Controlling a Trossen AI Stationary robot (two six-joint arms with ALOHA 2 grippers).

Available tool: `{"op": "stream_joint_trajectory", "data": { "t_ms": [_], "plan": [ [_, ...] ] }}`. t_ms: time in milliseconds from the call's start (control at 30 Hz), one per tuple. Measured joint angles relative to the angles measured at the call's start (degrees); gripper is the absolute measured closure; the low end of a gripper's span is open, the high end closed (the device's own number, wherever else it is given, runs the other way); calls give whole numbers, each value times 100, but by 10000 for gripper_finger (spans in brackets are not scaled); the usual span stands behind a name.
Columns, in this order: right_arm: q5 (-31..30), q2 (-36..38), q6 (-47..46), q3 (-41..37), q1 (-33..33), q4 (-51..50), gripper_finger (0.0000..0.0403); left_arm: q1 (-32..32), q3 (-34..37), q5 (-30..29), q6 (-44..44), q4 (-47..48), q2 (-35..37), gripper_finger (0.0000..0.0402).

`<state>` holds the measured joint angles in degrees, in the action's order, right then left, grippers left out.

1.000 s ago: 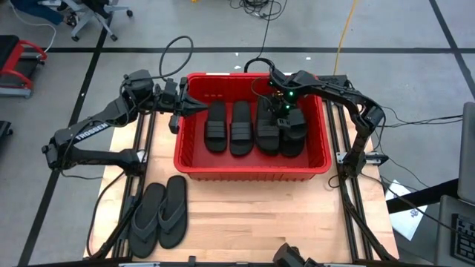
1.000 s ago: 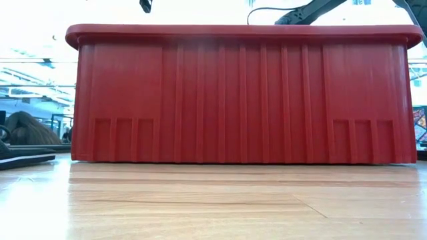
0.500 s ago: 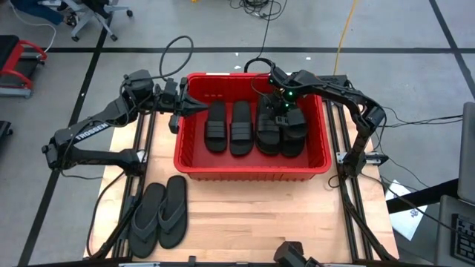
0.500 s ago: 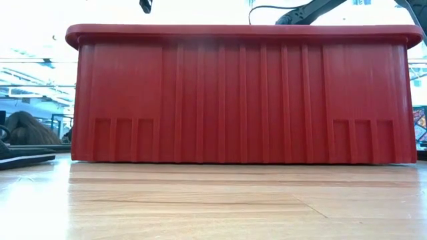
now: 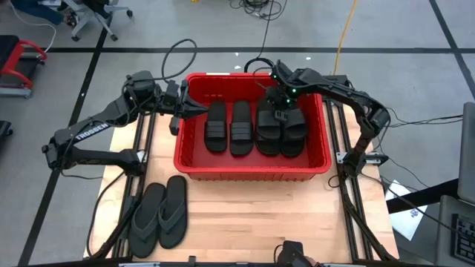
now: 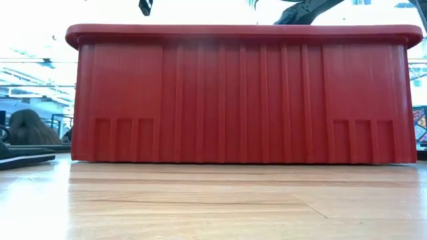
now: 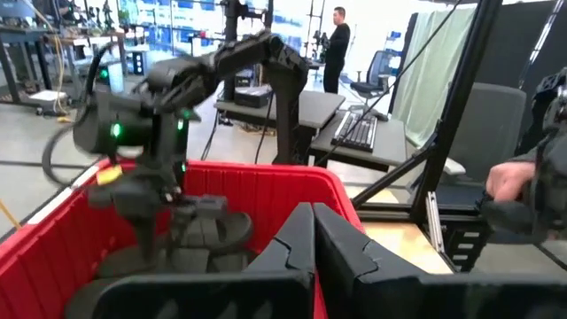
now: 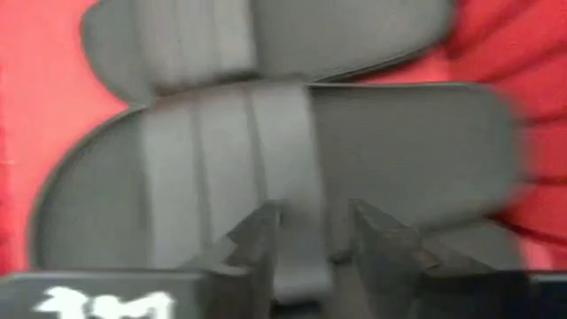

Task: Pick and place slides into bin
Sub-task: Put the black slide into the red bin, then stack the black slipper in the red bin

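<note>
A: Count?

B: One bin, red, mid-table toward the far edge. Slides inside: four stacks abreast across its width. The two on the left arm's side look like single black sandals. The two on the right arm's side look stacked, but I can't count the layers from above. Outside the bin: one dark grey flip-flop pair, two pieces, on the near-left part of the table.

A: Change from a second ago?

B: Right gripper was down on the far end of the right-hand stacks with its fingers together. Now it sits higher and closer to the bin's far wall, fingers apart, nothing between them. The right wrist view shows the two fingertips spread just above a ribbed strap, not gripping it. The sandals under it lie flatter. Left gripper hasn't moved: fingers together, empty, tip just over the bin's left rim.

A: Orientation?

B: Every slide in the bin has its long axis near-to-far, parallel to the bin's short sides, straps running across. The flip-flops also run roughly near-to-far, tilted slightly, side by side and touching. Bin's long axis is left-right.
</note>
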<state>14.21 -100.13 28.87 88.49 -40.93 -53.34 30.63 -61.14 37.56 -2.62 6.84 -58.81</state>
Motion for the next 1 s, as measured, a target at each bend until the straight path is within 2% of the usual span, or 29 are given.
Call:
{"op": "stream_joint_trajectory", "data": {
  "t_ms": [133,267,400,567,667,767,867,1000],
  "plan": [
    [-95,237,-503,0,-11,150,212,0,0,-2,208,201,0,395],
    [-15,462,-754,0,34,160,179,0,0,-2,228,344,0,399],
    [58,643,-869,0,143,154,169,0,0,-2,219,467,44,396],
    [82,761,-1098,0,471,157,176,-5,0,35,226,593,213,392],
    [104,831,-1525,0,752,251,197,-7,0,39,215,895,400,392],
    [306,961,-2128,0,1120,444,237,-25,-2,44,232,1547,641,392],
    [655,1162,-2718,0,1607,1040,296,-147,-2,102,276,2407,891,392],
    [692,1486,-2850,0,2464,1996,385,-503,-2,747,439,3524,1239,400]
  ]
}}
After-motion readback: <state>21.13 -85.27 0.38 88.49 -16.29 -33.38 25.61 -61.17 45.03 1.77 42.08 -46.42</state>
